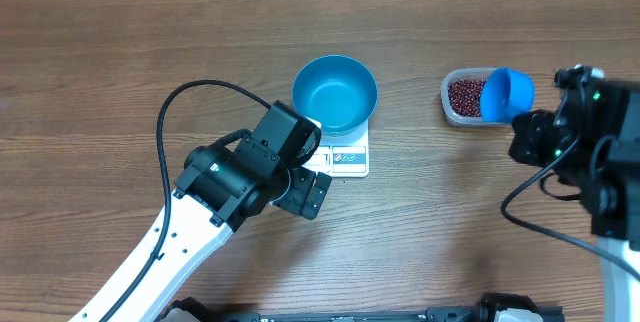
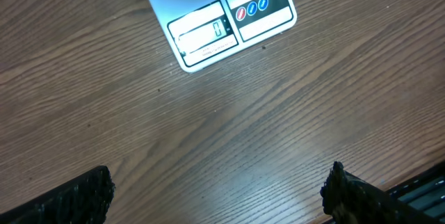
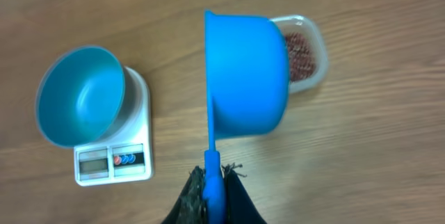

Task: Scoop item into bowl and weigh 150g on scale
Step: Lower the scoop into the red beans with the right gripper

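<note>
The scale [image 2: 229,17], at the top of the left wrist view, reads a single 0 on its display [image 2: 203,33]. The fine print beneath is too small to read. Beside it are three round buttons [image 2: 252,8], one red and two blue, with illegible symbols.

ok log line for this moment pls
right tool: shut on scoop handle, at clear tub | left tool: open, empty, near scale | blue bowl: empty, on scale | beans: in tub
</note>
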